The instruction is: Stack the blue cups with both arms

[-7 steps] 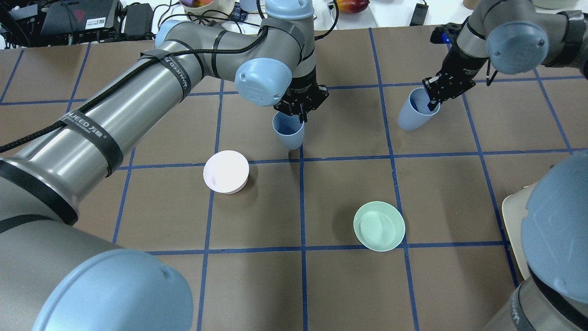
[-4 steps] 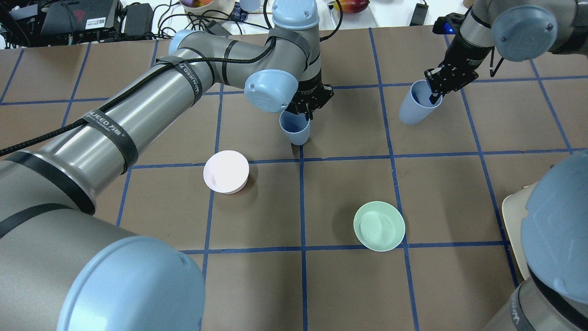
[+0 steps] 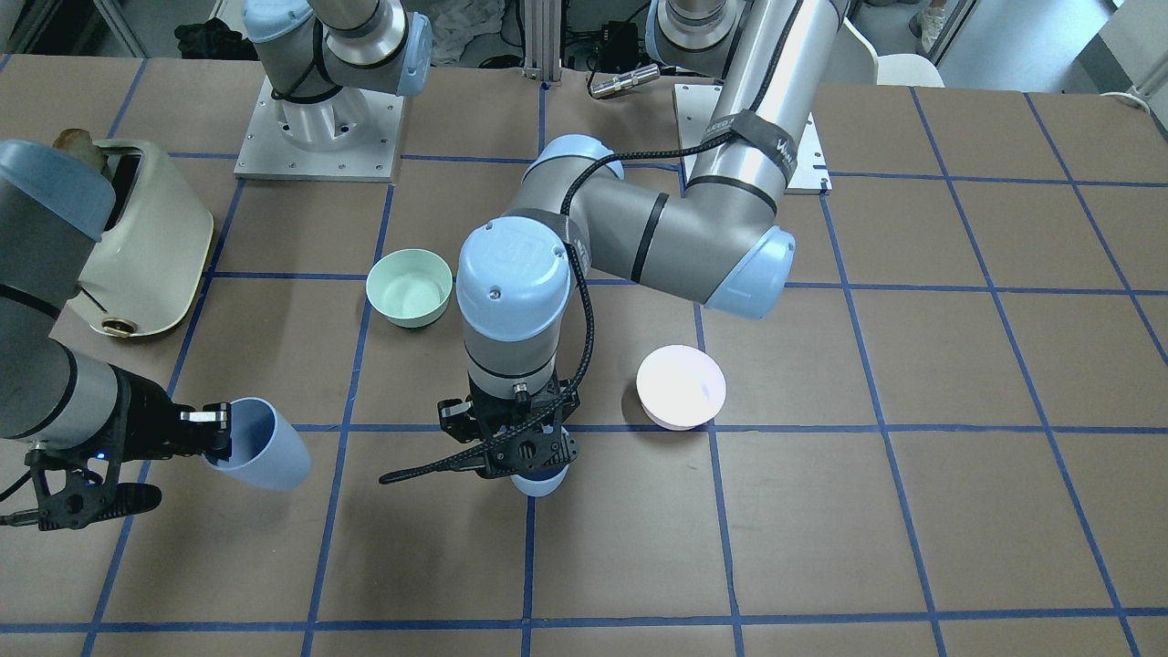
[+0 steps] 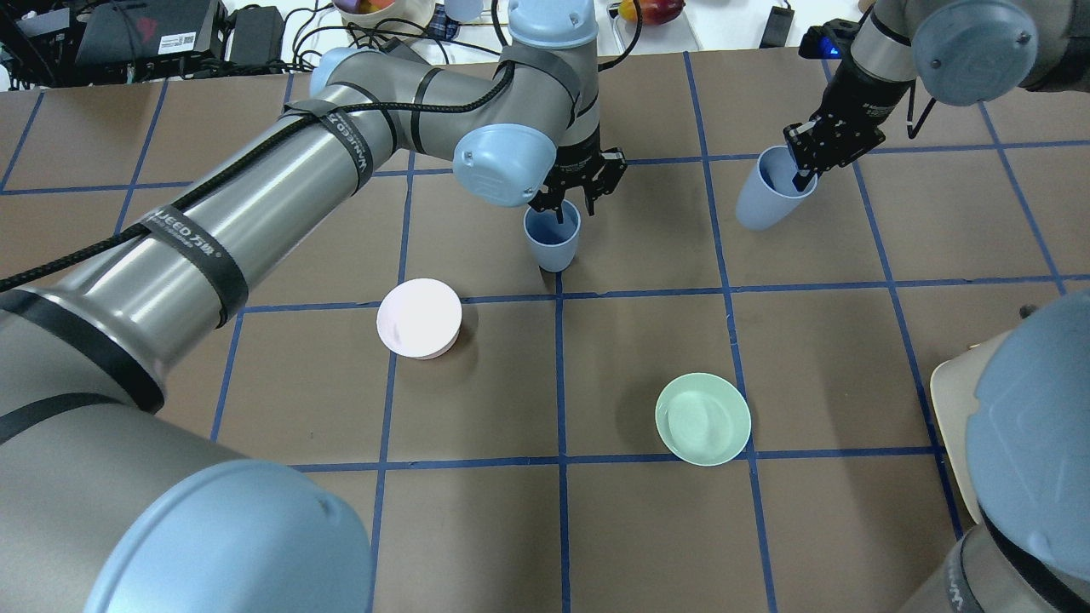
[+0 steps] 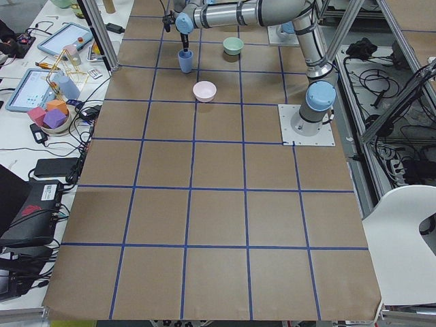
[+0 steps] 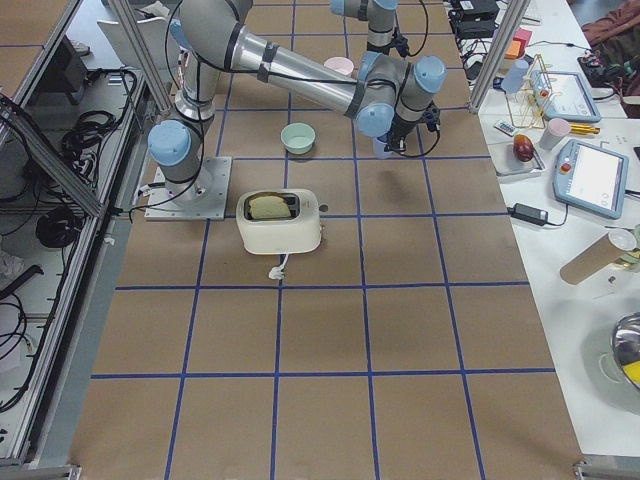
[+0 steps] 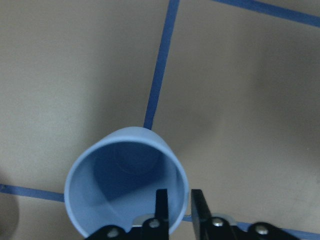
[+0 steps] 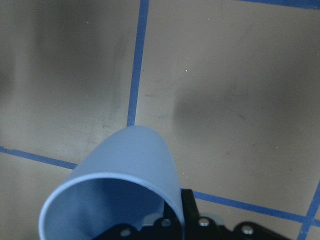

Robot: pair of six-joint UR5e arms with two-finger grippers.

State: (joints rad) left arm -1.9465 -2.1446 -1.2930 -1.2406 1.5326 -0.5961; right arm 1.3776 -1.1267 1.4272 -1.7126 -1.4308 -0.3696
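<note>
- At table ctr in the overhead view: a pale blue matte tapered cup (image 4: 552,243) stands upright. Its base sits on a blue grid line of the brown table (image 4: 647,358). This is the standing cup.
- Left gripper (image 7: 179,197) hangs straight over it. Its fingers (image 7: 161,202) are a little apart, one inside the rim and one outside (the left wrist view shows the wall between them w/ slim gaps, not pinched).
- At approx. 3 o'clock from the standing cup, well apart, is a second identical pale blue tapered cup (image 4: 762,204), the tilted cup. Its mouth points toward 1 o'clock and its base toward 7. It looks clear of the table.
- Right gripper (image 4: 801,177) is clamped on the tilted cup's rim, one finger inside, one outside.
- Pale pink round bowl (image 4: 419,317) sits near, at approx. 8 o'clock from the standing cup.
- Mint-green round bowl (image 4: 702,418) sits mouth up at approx. 5 o'clock, farther off.
- Cream toaster (image 3: 146,246) w/ a slice in its slot stands on the right arm's side.
</note>
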